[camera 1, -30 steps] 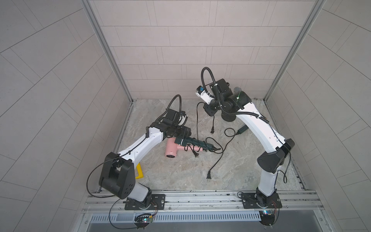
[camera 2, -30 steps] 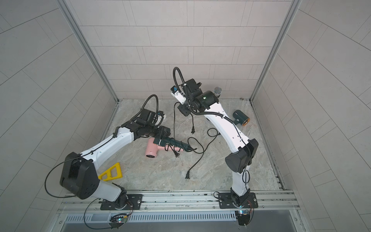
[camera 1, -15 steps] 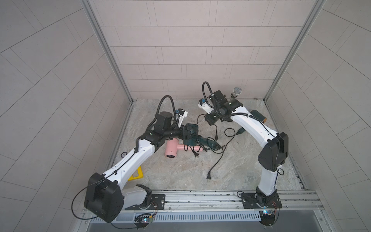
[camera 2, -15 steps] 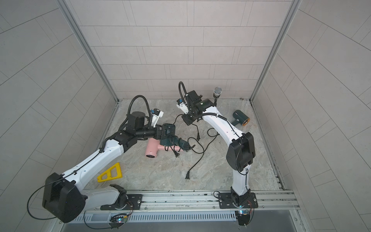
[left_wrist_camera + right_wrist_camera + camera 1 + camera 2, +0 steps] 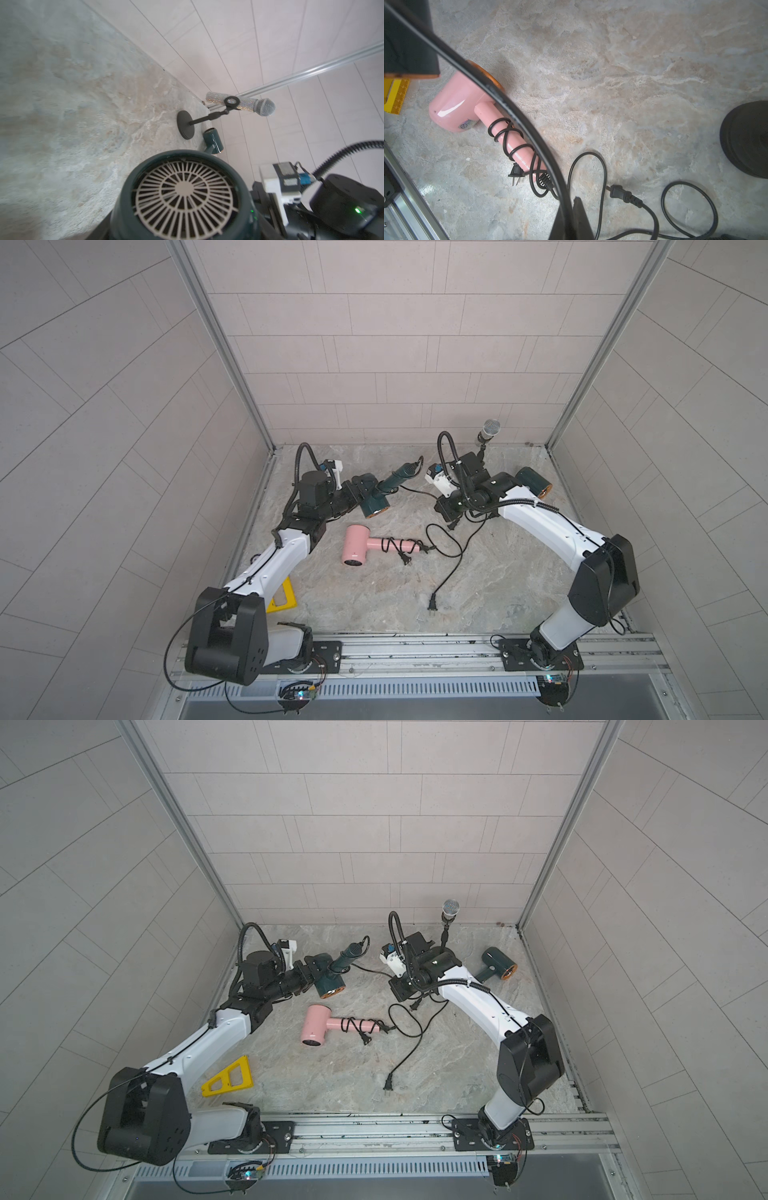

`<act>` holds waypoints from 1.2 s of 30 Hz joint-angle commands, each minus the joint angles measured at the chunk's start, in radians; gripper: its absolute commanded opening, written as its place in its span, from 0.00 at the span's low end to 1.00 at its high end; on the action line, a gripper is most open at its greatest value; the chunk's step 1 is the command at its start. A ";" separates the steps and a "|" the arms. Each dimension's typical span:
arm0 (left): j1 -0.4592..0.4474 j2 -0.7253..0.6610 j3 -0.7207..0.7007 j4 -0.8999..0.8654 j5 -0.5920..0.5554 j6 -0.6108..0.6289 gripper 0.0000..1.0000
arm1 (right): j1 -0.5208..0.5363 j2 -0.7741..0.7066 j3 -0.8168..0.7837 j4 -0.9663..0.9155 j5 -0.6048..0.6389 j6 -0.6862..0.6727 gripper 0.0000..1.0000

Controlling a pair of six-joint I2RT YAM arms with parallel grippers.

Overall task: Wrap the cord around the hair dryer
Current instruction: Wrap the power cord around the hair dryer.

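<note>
My left gripper (image 5: 360,494) is clamped on the head of the dark green hair dryer (image 5: 373,506). It looks lifted off the table (image 5: 498,580) at the back left, handle pointing up toward the middle. Its cord (image 5: 496,93) leaves the handle end and runs across to my right gripper (image 5: 444,510), whose jaws are pinched together on it, low over the table. Past that pinch, slack lies in loose loops. I cannot tell which of the two loose plugs (image 5: 432,605) is its end.

The handle shows dark cord around it in both top views, so I judge some turns wound already. The rest of the wrap is left.

The pink hair dryer (image 5: 355,547) lies mid-table with cord coiled round its handle and looks done. A second green dryer (image 5: 530,485) sits back right by the microphone (image 5: 490,429), its handle partly hidden.
</note>
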 commanded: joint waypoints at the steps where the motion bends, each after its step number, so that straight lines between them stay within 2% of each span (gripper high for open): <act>1: 0.028 -0.040 0.004 -0.079 -0.132 -0.009 0.00 | 0.000 -0.064 -0.044 0.008 -0.001 0.034 0.00; 8: 0.052 -0.074 0.001 -0.249 -0.308 0.014 0.00 | 0.030 -0.125 -0.081 -0.074 0.014 0.031 0.00; 17: 0.054 -0.113 0.021 -0.386 -0.526 0.028 0.00 | 0.150 -0.146 -0.030 -0.244 0.088 -0.015 0.00; 22: 0.051 -0.126 0.067 -0.508 -0.685 0.138 0.00 | 0.224 -0.152 0.042 -0.332 0.170 -0.064 0.00; 29: 0.012 -0.094 0.165 -0.653 -0.756 0.301 0.00 | 0.261 -0.113 0.162 -0.367 0.218 -0.113 0.00; 32: -0.037 -0.071 0.207 -0.704 -0.809 0.363 0.00 | 0.270 -0.076 0.245 -0.390 0.208 -0.126 0.00; 36: -0.110 -0.030 0.257 -0.760 -0.869 0.438 0.00 | 0.276 -0.013 0.359 -0.432 0.124 -0.142 0.00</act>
